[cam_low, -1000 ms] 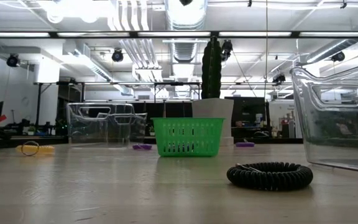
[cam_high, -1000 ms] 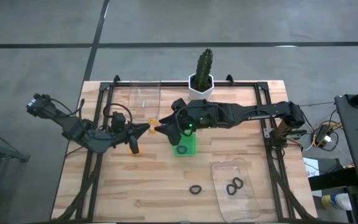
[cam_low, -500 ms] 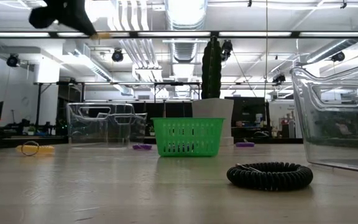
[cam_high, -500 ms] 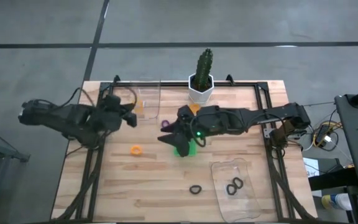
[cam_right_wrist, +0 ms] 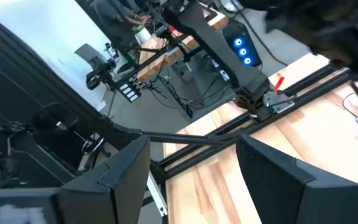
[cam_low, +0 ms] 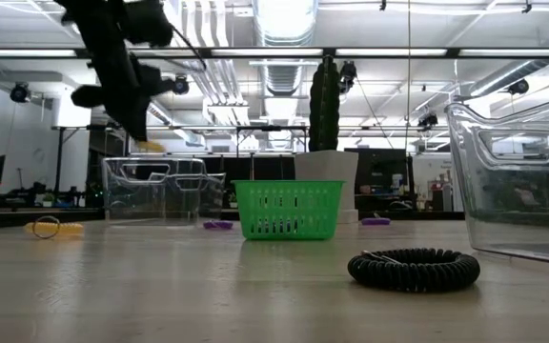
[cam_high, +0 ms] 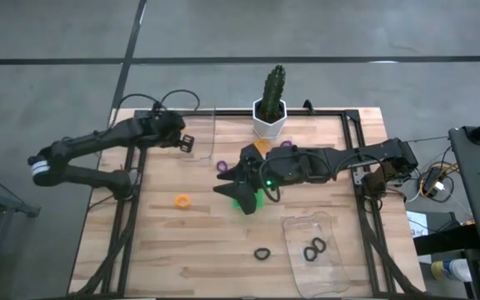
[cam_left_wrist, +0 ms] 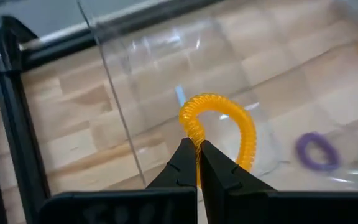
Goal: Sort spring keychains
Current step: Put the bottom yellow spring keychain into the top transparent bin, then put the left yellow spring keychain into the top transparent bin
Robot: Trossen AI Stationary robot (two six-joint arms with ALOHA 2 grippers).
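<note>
Here, the left gripper (cam_left_wrist: 196,163) hangs over the clear tray (cam_high: 197,133) at the far left of the counter (cam_high: 165,250), its fingers pinched tight on an orange spring keychain (cam_left_wrist: 219,127) whose loop stands out ahead of the tips; seen from table height, the same gripper (cam_low: 141,129) carries it just above the tray's rim. The step in hand looks to be the drop of this orange ring into that tray, and doing it well likely means bringing the loop fully inside the clear walls before the fingers part, low enough that the springy coil does not bounce back out over the edge. The tray wall shows close beside the loop in the wrist view, so a slight move inward would probably be safer than a release at the rim. The right gripper (cam_high: 226,188) waits with its fingers partly open, just beside the small green basket (cam_high: 251,200) at the middle of the counter. Other keychains remain to be sorted: a second orange one (cam_high: 182,201) lies loose on the wood near the left arm, a purple one (cam_high: 222,167) rests beside the tray, another purple one (cam_high: 287,144) sits near the potted cactus (cam_high: 272,96), and a black one (cam_high: 262,253) lies toward the near edge, with two more black rings (cam_high: 315,247) already in the second clear tray (cam_high: 294,229) on the right. By that count the sorting appears well under way, not finished.
</note>
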